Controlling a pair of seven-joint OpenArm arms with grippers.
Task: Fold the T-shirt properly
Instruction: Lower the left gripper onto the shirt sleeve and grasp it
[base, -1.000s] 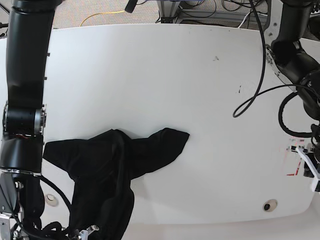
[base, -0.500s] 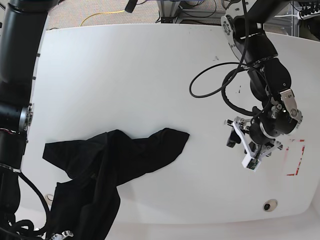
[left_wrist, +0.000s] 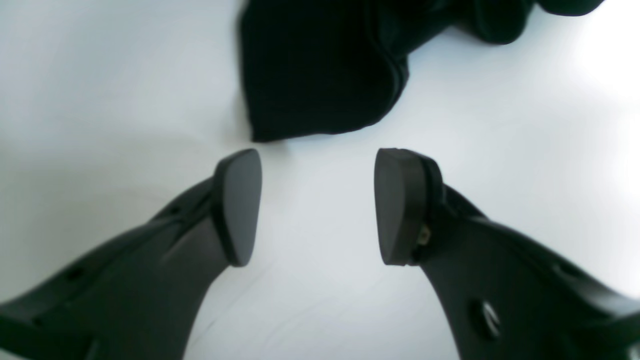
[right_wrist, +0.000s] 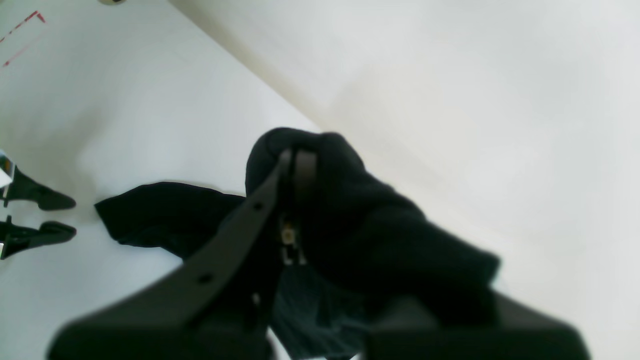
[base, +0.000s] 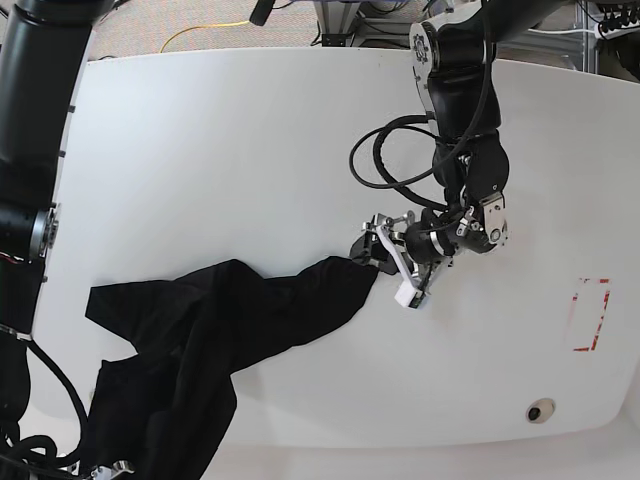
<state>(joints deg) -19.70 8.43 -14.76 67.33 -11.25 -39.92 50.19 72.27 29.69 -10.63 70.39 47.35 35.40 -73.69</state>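
Black T-shirt (base: 230, 330), crumpled, draped over table edge

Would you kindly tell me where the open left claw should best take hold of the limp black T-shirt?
Grip the black T-shirt's flat tip lying just ahead of the left claw, sliding in low along the white table; that edge lies thin, free and facing the jaws.

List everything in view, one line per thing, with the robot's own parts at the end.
T-shirt: one, black, crumpled at the table's front-left, hanging over the near edge.
Table: one, white, fills the view.
Tape marks: red, table's right side.
Round fitting: one, near the table's front-right edge.
Cable: one, yellow, floor behind the table.
Left hand: open, empty, at the shirt's right tip.
Right hand: shut on shirt fabric past the near edge.
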